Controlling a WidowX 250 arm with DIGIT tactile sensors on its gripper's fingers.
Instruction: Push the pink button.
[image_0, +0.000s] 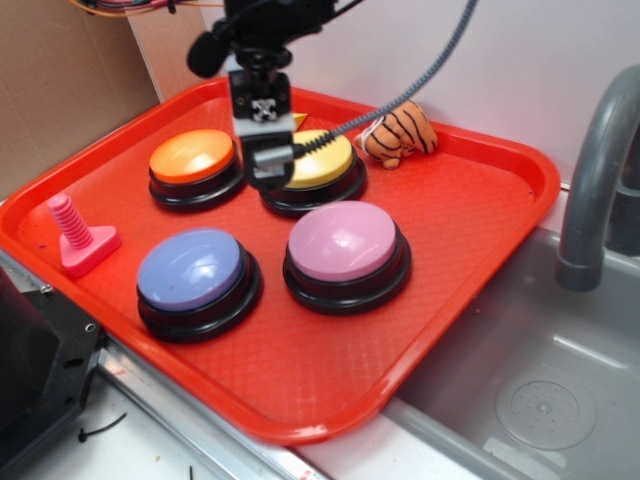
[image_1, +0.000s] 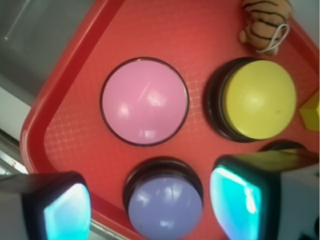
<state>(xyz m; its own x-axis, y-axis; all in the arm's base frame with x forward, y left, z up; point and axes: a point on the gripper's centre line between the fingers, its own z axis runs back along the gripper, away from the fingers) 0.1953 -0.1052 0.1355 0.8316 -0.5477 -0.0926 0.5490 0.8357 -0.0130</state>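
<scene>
End effector (image_0: 268, 165) hangs off the arm coming down from the top edge in the exterior view, pointing roughly straight down. It sits above the gap between the orange button (image_0: 194, 155) and the yellow button (image_0: 318, 160), overlapping the yellow dome's left edge in that view. It's not touching anything, just hovering. A braided cable runs from the wrist up and to the right.

Wrist view: two fingers with teal-lit pads (image_1: 65, 210) at the bottom corners, clear gap between them, nothing held. So fingers spread apart, moderately wide. The lavender-blue button (image_1: 165, 202) shows in the gap between them.

Pink button (image_0: 343, 240): pale pink dome on black base, on the red tray (image_0: 480, 190), front-right of the four-button cluster. It's just right of the lavender-blue one and just in front of the yellow one, bases close together but apart. End effector is not over it; it's off to the back-left of the pink button. In the wrist view the pink dome (image_1: 145, 101) is fully visible near centre, unobstructed.

Other tray contents: small pink bolt (image_0: 80, 238) standing on its head near the left rim, striped orange plush toy (image_0: 400, 132) at the back rim behind the yellow button.

Tray rests on the desk, its right corner overhanging a grey sink (image_0: 540, 400); grey faucet (image_0: 592, 190) on the right.
</scene>
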